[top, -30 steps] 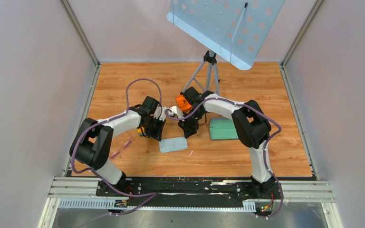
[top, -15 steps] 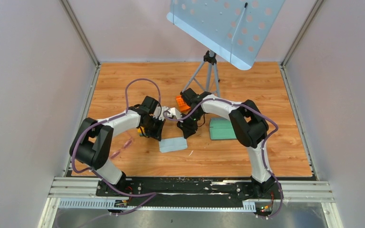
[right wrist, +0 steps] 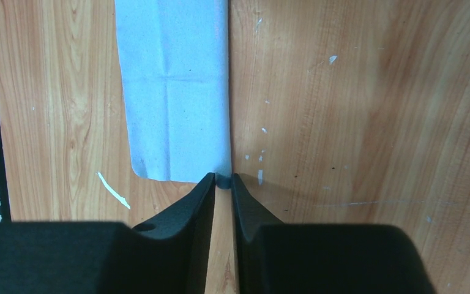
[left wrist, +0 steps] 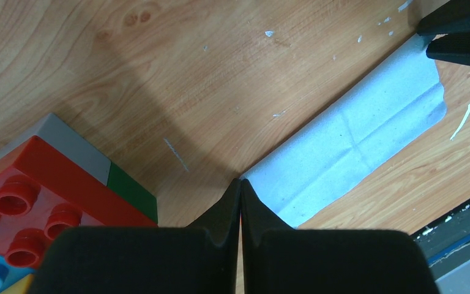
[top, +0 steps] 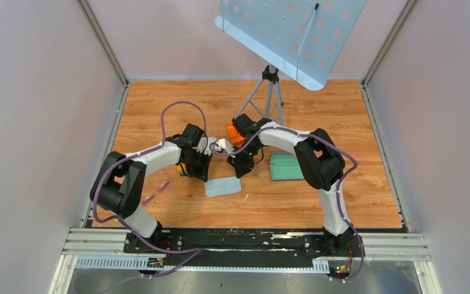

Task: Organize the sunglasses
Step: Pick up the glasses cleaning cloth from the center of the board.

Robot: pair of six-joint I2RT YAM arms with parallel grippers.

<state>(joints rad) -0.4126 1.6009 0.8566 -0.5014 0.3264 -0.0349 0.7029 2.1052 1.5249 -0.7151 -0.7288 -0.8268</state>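
Note:
The sunglasses (top: 157, 188) lie faint and pink on the wood, inside the bend of my left arm and held by neither gripper. The blue-grey cloth (top: 223, 187) lies flat between my grippers. My left gripper (top: 199, 174) is shut, its tips (left wrist: 240, 182) meeting on one far corner of the cloth (left wrist: 349, 144). My right gripper (top: 243, 172) is closing on the other far corner, with a bit of cloth (right wrist: 177, 92) between its tips (right wrist: 223, 179). The case (top: 286, 165), green inside, lies right of the right gripper.
Toy bricks (left wrist: 43, 184) in red, grey, green and blue sit just left of my left gripper. A tripod (top: 268, 95) with a tilted perforated blue panel (top: 287, 30) stands at the back. Walls enclose the wooden table on three sides.
The right arm's elbow has shifted slightly left. The cloth, the sunglasses and the left arm have not visibly moved.

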